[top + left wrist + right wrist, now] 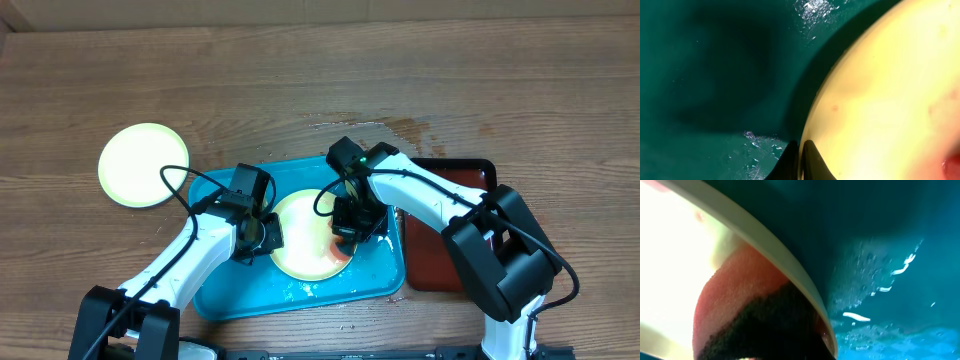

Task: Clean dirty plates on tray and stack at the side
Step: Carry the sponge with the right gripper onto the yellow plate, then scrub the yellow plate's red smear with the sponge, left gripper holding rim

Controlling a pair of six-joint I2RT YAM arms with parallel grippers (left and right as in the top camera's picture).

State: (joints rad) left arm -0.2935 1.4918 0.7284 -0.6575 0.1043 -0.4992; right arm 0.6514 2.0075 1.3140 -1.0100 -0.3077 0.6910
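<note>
A pale yellow plate (303, 232) lies on the turquoise tray (225, 290). My left gripper (258, 232) is shut on its left rim. In the left wrist view the two black fingertips (812, 161) pinch the edge of the plate (890, 85) above the wet tray (715, 75). My right gripper (352, 225) presses a pink sponge (735, 290) with a dark scouring side onto the right edge of the plate (675, 245), and it is shut on that sponge. A reddish patch (345, 251) shows under it. A second pale plate (143, 165) rests on the table at the left.
A dark red-brown tray (440, 250) sits against the turquoise tray's right side, under my right arm. Water drops and foam lie on the tray floor (890, 280) near the front edge. A wet stain (405, 128) marks the wooden table behind the trays.
</note>
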